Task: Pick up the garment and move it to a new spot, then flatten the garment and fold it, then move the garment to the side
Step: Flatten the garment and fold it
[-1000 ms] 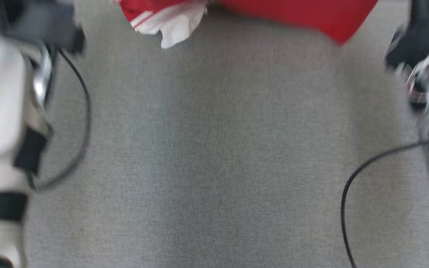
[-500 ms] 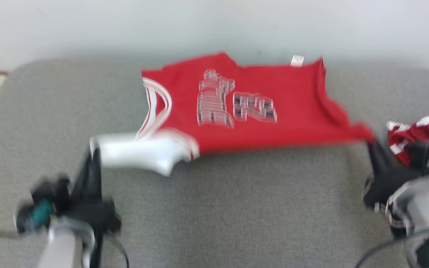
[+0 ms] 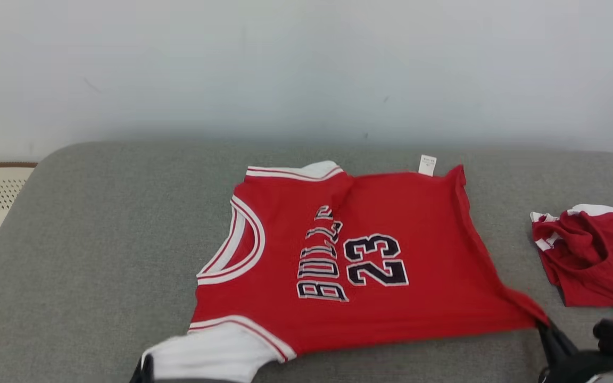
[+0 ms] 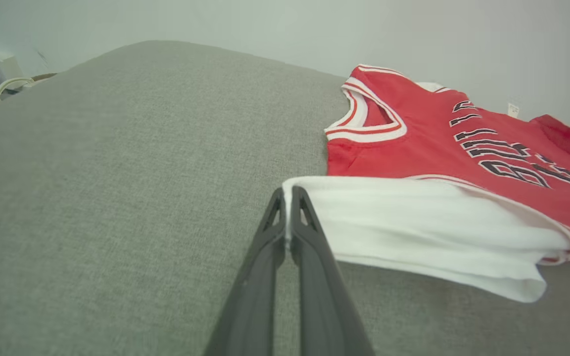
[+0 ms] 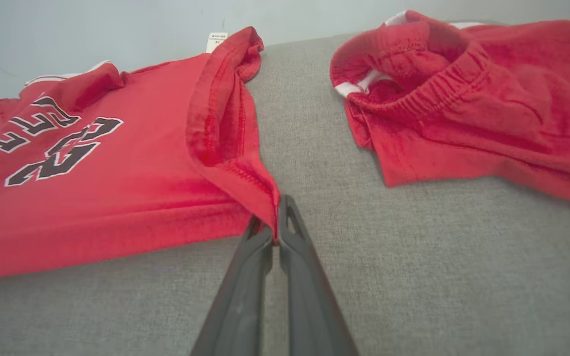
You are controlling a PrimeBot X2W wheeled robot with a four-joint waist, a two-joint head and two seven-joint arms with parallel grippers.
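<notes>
The red basketball jersey (image 3: 370,266) lies spread on the grey fabric cushion (image 3: 99,239), the left gripper (image 4: 287,195) pinching its near-left white corner and the right gripper (image 5: 272,217) its near-right red hem, so flattening seems in hand, and the next move likely calls for an even outward tug.

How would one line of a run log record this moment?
left jaws: shut on jersey, white corner | right jaws: shut on jersey hem | jersey: spread on couch | shorts: apart
</notes>
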